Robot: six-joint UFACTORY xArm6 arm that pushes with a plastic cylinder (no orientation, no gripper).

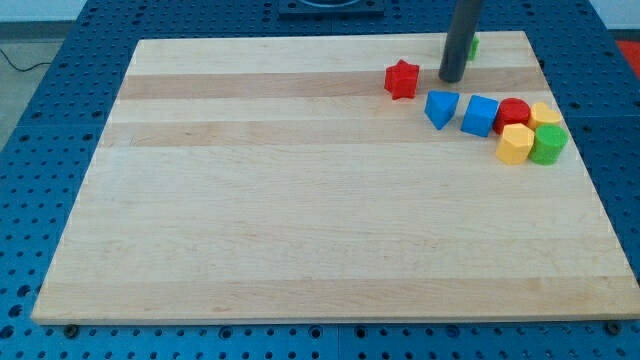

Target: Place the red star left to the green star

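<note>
The red star lies near the view's top, right of centre, on the wooden board. My tip rests on the board just to the star's right, a small gap apart. The green star sits at the view's top edge behind the rod, mostly hidden by it; only a green sliver shows on the rod's right side.
A blue triangular block and a blue cube lie below my tip. To their right cluster a red cylinder, a yellow block, a yellow hexagonal block and a green cylinder.
</note>
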